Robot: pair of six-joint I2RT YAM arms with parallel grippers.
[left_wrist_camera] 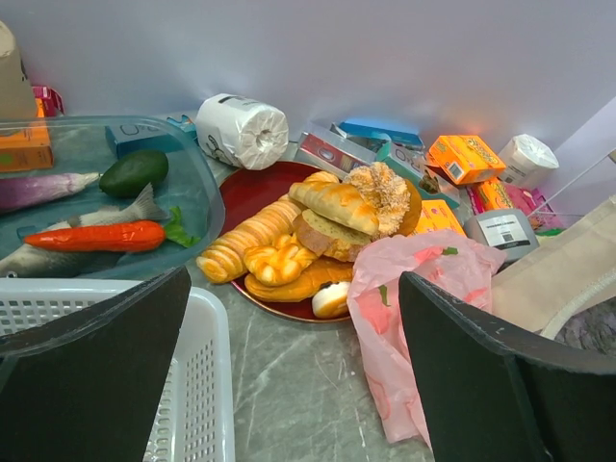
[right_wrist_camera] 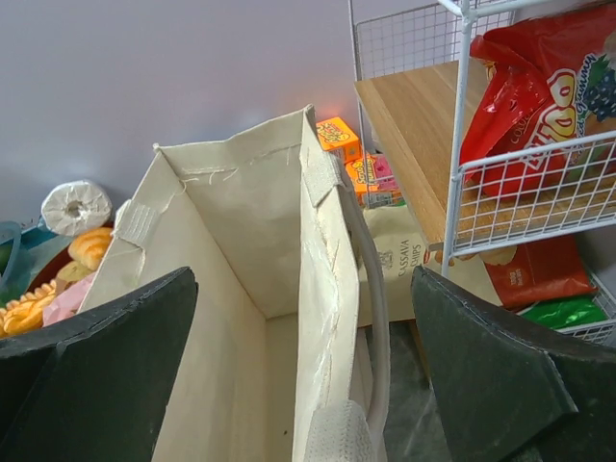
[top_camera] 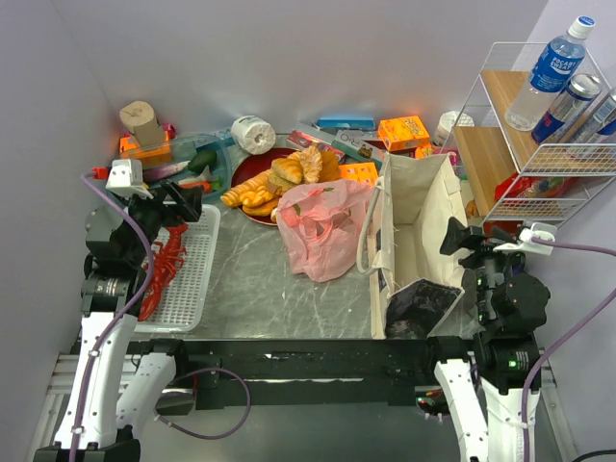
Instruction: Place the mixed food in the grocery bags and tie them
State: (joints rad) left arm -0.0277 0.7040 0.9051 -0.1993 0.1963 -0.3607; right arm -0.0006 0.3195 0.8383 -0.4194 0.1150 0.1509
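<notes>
On the surface, the pink plastic bag slumps beside the canvas tote. Only the overhead view shows bottles on the wire shelf; left end effector and right end effector gape open.

Pink bag contents: through the thin translucent pink plastic bag only faint green and dark smudges show; what they are cannot be told.
Tote floor: the beige canvas tote runs off the right wrist view at 6 o'clock, so its bottom is only partly seen.
Lobster: the red toy lobster in the white perforated tray, at 9 o'clock, is partly covered by the left arm.
Cans: the blue-labelled cans on the white wire shelf are at 2 o'clock, the outermost cut by the right edge.
Box print: lettering on the orange cartons is too small to read.
</notes>
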